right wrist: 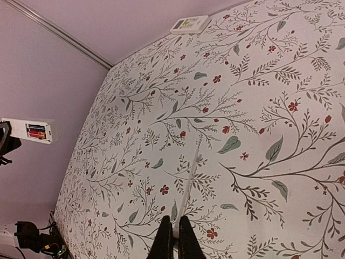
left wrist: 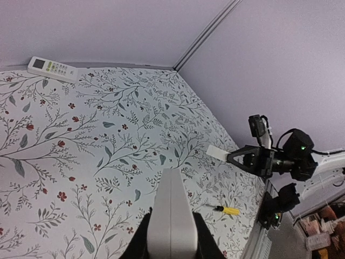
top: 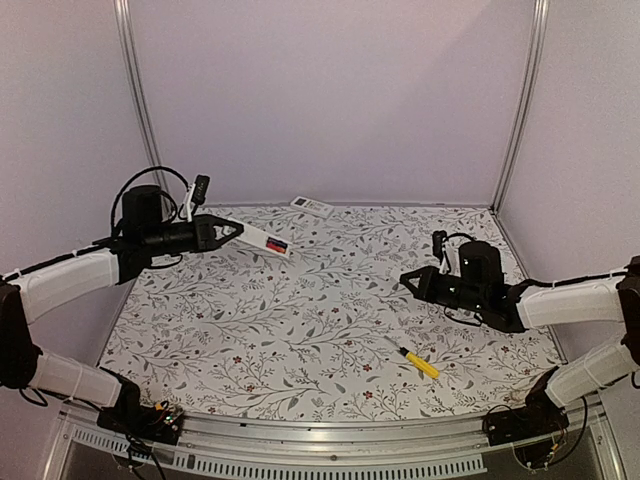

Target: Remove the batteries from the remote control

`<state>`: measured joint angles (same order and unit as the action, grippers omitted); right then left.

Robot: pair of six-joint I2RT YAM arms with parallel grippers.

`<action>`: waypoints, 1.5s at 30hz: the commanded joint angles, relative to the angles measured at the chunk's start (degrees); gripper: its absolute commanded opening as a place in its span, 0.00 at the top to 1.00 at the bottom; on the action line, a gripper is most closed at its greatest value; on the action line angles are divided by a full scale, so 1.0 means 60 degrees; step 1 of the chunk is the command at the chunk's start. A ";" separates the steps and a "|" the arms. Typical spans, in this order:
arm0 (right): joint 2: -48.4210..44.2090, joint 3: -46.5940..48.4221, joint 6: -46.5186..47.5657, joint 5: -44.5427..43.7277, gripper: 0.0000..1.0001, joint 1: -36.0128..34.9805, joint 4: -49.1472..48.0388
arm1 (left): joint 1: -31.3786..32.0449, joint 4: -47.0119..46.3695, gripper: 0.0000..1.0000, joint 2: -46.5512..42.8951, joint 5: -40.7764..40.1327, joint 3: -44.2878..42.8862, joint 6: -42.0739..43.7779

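While the left hand [top: 232, 232] is pressed onto the near end of the slim white remote control [top: 265, 241], that remote is lifted off the floral-patterned desk [top: 250, 330], well to the left of and beyond the yellow-handled screwdriver [top: 415, 362], which lies flat on the desk with its dark tip pointing away from the arm bases. From the left wrist view the remote runs straight out between the two black fingers, gripped on both sides. Its back faces sideways, toward the arm bases, and the compartment [top: 277, 246] at the end farthest from the hand lies uncovered. The batteries [right wrist: 36, 131] sit inside that compartment side by side, one reddish and one dark, both far to the left of the screwdriver and higher than it. Beyond the screwdriver, on the side away from the arm bases, the right hand [top: 408, 279] hovers above the desk with its fingers pinched together on a thin white plate [left wrist: 218, 153]; the right wrist view shows this plate edge-on, sticking forward from the closed fingertips. Whether the plate touches the desk cannot be told. Much farther beyond the screwdriver and to its left, the broader white remote [top: 312, 207] lies face up at the desk's back edge, close against the wall, well apart from both hands.
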<state>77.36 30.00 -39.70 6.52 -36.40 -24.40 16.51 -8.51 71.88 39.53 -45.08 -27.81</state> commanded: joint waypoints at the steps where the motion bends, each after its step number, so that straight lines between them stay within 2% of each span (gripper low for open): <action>1: 0.0724 -0.0136 -0.0072 0.0403 1.00 0.0366 -0.0208 | 0.0204 0.0141 1.00 0.0123 -0.0063 -0.0375 0.0233; 15: 0.2727 0.0117 -0.0355 0.0747 0.97 0.0457 -0.0567 | 0.0530 0.0575 1.00 0.0357 -0.0187 -0.0567 0.0423; 22: 0.2941 0.0313 -0.0200 0.0681 0.78 0.0463 -0.0278 | 0.0597 0.0624 1.00 0.0409 -0.0232 -0.0595 0.0450; 25: 0.2927 0.0343 -0.0131 0.0649 0.74 0.0457 -0.0227 | 0.0613 0.0655 1.00 0.0428 -0.0221 -0.0612 0.0469; 26: 0.2916 0.0337 -0.0100 0.0655 0.69 0.0453 -0.0225 | 0.0611 0.0668 1.00 0.0428 -0.0222 -0.0616 0.0478; 31: 0.2707 0.0318 -0.0056 0.0552 0.55 0.0457 -0.0182 | 0.0739 0.0870 1.00 0.0392 -0.0285 -0.0753 0.0475; 38: 0.1659 0.0266 0.0464 0.0539 0.42 0.0449 0.0191 | 0.1257 0.1042 1.00 0.0143 0.0532 -0.0227 -0.0260; 45: 0.0617 -0.0157 0.1126 0.1052 0.41 0.0448 -0.0009 | 0.2203 0.2548 1.00 0.1072 0.0673 -0.0192 0.0465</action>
<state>83.55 30.89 -36.03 11.05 -33.93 -24.18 26.81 1.32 74.72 41.65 -46.00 -27.59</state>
